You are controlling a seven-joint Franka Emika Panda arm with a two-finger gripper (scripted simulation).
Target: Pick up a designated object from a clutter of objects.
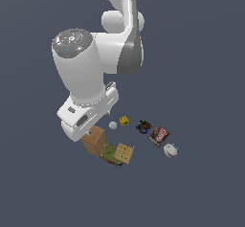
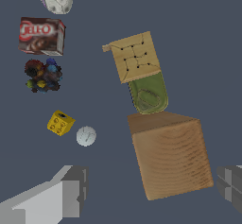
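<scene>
While the exterior view hides my gripper point(image 1: 88, 134) behind the hand, it hangs over the brown box point(image 1: 94, 141), which lies beside the green lump point(image 1: 109, 153). Wrist view: fingers point(image 2: 71, 190) spread wide, box between them, ungrasped; closing and lifting remain.

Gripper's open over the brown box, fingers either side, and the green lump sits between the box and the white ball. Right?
Not quite. In the wrist view the green lump lies between the brown box and the tan dotted square, not the white ball. The gripper is open, as stated.
</scene>
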